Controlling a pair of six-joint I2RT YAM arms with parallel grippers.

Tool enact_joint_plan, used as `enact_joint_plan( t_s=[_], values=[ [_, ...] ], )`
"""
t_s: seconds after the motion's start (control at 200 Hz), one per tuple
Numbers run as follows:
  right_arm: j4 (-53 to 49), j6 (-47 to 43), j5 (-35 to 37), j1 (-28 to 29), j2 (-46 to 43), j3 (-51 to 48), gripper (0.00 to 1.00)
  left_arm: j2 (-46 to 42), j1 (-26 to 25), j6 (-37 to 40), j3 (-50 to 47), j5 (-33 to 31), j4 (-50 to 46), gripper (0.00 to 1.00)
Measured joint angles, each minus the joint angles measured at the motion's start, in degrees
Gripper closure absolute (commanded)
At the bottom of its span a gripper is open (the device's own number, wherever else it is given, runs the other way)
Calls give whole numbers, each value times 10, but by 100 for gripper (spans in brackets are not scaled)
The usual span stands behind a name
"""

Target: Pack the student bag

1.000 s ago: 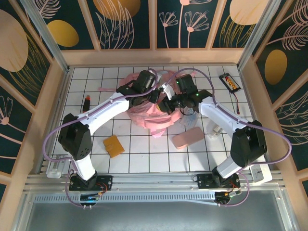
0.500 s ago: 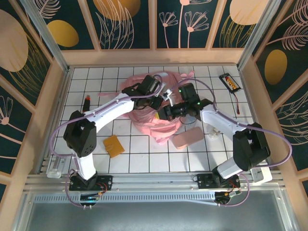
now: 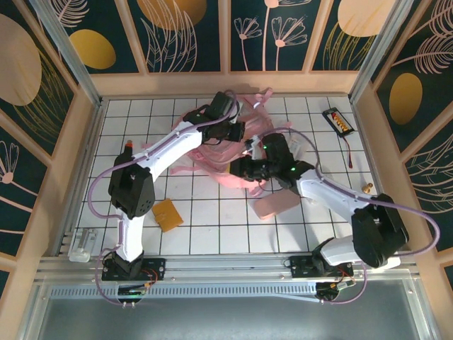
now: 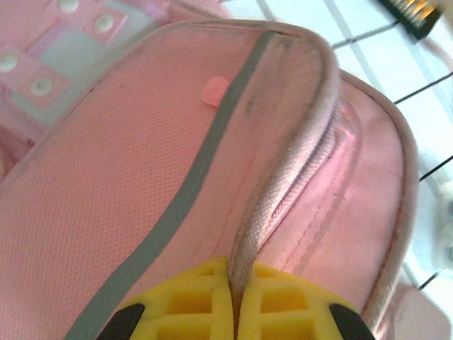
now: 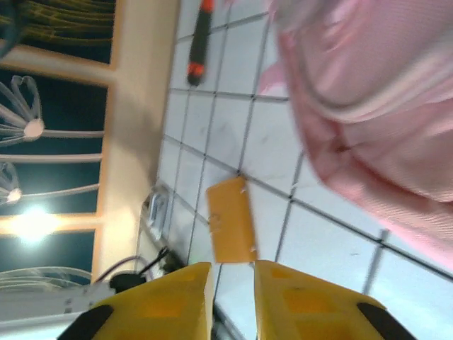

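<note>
Left gripper (image 4: 233,301) jaws clenched on backpack (image 4: 127,184) seam piping — backpack on bench (image 3: 212,227). Right gripper (image 5: 230,283) jaws slightly parted, empty — orange card (image 5: 230,219) on bench beyond.

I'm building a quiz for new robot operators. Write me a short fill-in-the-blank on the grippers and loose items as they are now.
1. The left gripper is shut on a piped seam of the large soft fabric backpack, whose colour is ___.
2. The right gripper, fingers apart, holds ___.
3. The small flat pink case lies on the white tiled table beside the ___ arm.
4. The flat rectangular pad near the left arm is ___.

Missing words: pink; nothing; right; orange.
</note>
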Motion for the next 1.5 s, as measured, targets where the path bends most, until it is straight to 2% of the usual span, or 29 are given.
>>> enact_joint_plan(
  t_s=[0.105,0.165,0.22,0.375,0.555,0.756,0.816,0.881,1.006,1.071,1.096,1.206,1.271,1.301,1.346,1.411,1.496],
  values=[
    [-73,-30,45,-83,-19,27,62,0,5,0,10,23,15,100],
    [-84,-33,55,-129,-20,38,55,1,9,1,7,38,23,100],
    [-83,-29,56,-150,-20,40,54,1,12,0,-4,50,36,100],
    [-84,-18,41,-159,-8,51,52,1,14,0,-38,73,69,100],
    [-39,22,22,-158,34,68,54,1,14,0,-60,88,99,100],
    [-19,39,30,-157,63,68,53,1,19,-5,-73,102,112,100],
    [-3,46,30,-156,69,67,55,1,21,-6,-73,108,114,100],
    [22,57,25,-152,81,67,61,1,23,-6,-74,114,117,100],
    [82,89,16,-131,110,67,87,1,27,-8,-77,119,121,100],
    [101,102,15,-126,120,67,97,0,34,-13,-82,128,126,78],
    [108,104,15,-125,123,66,100,0,36,-14,-84,131,130,74],
    [129,127,12,-121,132,58,100,-23,47,-30,-117,138,154,65],
    [138,139,9,-120,138,55,100,-79,52,-36,-180,132,173,50],
    [142,145,9,-119,142,55,100,-117,54,-42,-221,128,184,47],
    [151,154,9,-116,147,55,100,-181,57,-56,-287,126,199,48],
    [164,167,9,-106,155,55,100,-269,57,-90,-370,137,232,56],
    [176,183,10,-89,166,56,100,-321,47,-148,-440,162,291,53]
  ],
)
